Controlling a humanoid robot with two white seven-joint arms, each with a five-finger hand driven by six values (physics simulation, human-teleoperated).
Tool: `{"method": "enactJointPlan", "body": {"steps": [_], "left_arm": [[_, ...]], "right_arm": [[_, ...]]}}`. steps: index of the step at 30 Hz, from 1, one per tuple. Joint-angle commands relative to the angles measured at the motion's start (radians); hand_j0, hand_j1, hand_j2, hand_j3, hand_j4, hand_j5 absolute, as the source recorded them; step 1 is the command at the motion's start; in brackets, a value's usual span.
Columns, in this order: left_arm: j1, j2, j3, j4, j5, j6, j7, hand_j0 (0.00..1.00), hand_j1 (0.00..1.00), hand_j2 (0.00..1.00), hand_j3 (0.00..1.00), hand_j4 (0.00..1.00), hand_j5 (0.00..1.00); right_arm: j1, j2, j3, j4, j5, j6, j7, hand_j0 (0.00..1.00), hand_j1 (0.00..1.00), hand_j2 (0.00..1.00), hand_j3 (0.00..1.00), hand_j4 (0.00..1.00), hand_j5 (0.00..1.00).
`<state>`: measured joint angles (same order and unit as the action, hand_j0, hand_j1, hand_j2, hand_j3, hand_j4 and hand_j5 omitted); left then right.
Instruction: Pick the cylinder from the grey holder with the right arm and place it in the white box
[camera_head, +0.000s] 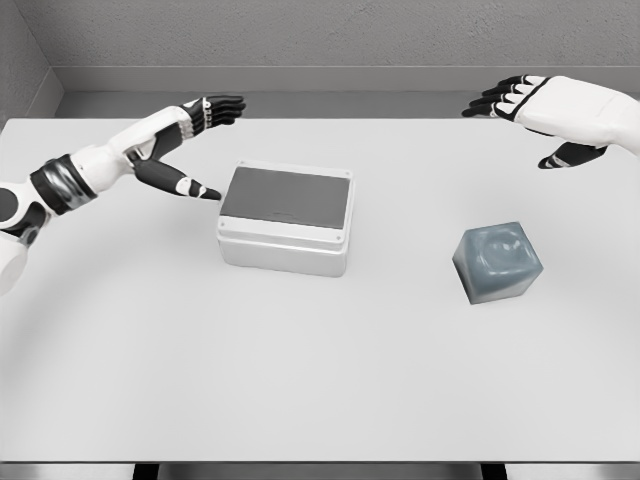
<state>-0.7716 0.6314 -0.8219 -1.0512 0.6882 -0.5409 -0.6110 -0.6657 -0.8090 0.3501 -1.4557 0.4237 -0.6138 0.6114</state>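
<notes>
From the head view we see the white box (286, 220) at centre and the grey holder (497, 262) right of it. We cannot make out the cylinder. Our right hand (540, 105), upper right, is spread and empty; our left hand (195, 135), upper left, likewise.

A white table (300, 380) carries a white box (286, 222) with a dark grey top panel near its centre; a grey holder (497, 262) sits at the box's four o'clock.
</notes>
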Motion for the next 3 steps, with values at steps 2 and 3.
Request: {"method": "enactJointPlan", "body": {"steps": [2,3], "left_arm": [[0.000,0.004,0.001,-0.003,0.011,0.001,0.000,1.00,1.00,1.00,1.00,1.00,1.00],[0.002,0.005,0.001,-0.003,0.020,0.001,0.000,1.00,1.00,1.00,1.00,1.00,1.00]], "right_arm": [[0.002,0.001,0.000,-0.005,-0.005,0.003,-0.001,1.00,1.00,1.00,1.00,1.00,1.00],[0.003,0.001,0.000,-0.006,-0.005,0.003,-0.001,1.00,1.00,1.00,1.00,1.00,1.00]]}}
